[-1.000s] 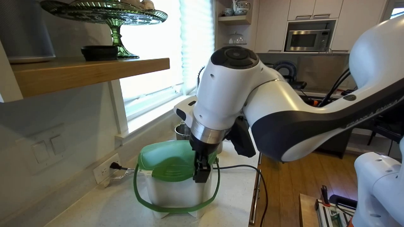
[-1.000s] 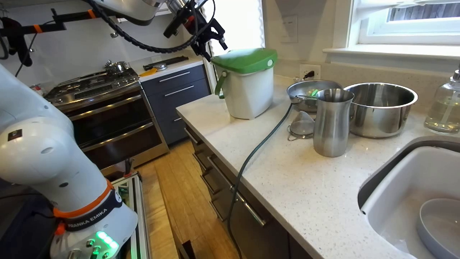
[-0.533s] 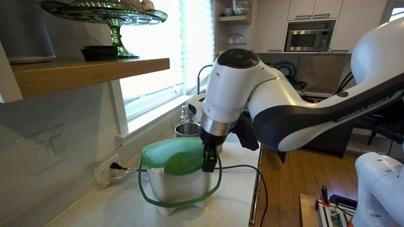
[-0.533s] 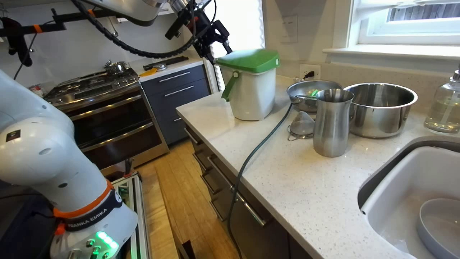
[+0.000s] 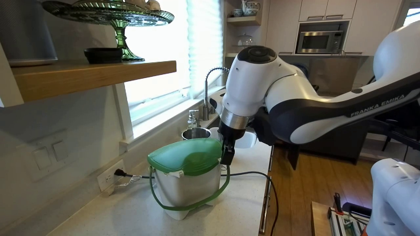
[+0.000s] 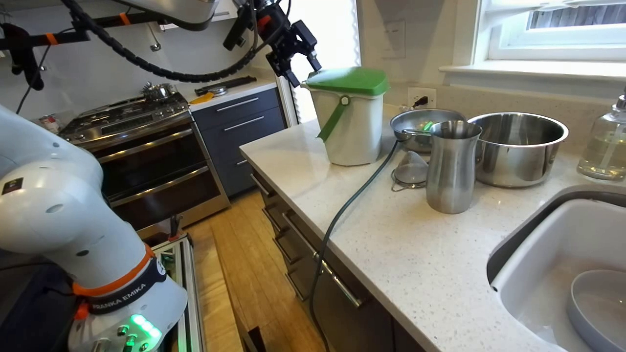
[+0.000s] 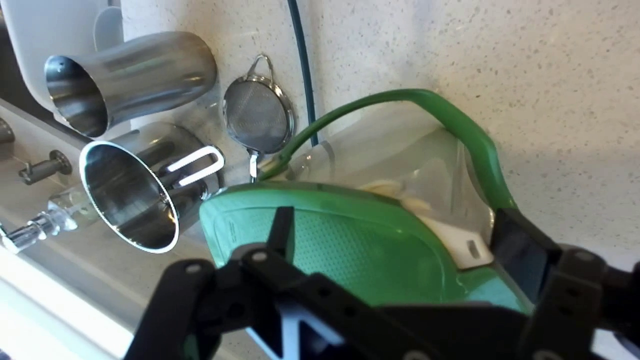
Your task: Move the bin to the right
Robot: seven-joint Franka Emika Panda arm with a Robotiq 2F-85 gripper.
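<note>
The bin stands upright on the counter, with its white body (image 5: 192, 188) and green lid in both exterior views; the body (image 6: 354, 129) also shows beside the cord. Its green handle (image 5: 188, 206) hangs down on one side. In the wrist view the green lid (image 7: 350, 240) fills the middle below the handle (image 7: 475, 140). My gripper (image 5: 227, 159) is at the lid's edge; in an exterior view its two fingertips (image 6: 305, 74) are spread at the lid's near top. In the wrist view the gripper (image 7: 402, 240) is open, one finger over the lid, one at its edge beside the handle. Contact is likely but partly hidden.
A dark cord (image 6: 359, 193) crosses the counter close to the bin. A strainer (image 6: 411, 171), steel pitcher (image 6: 452, 168), bowl (image 6: 415, 139) and pot (image 6: 518, 156) stand beyond it, then the sink (image 6: 562, 254). A wooden shelf (image 5: 98, 75) juts out overhead.
The bin has turned and shifted, rightward in one exterior view, toward the cord and steel pots. My gripper has moved along with it, still spread.
</note>
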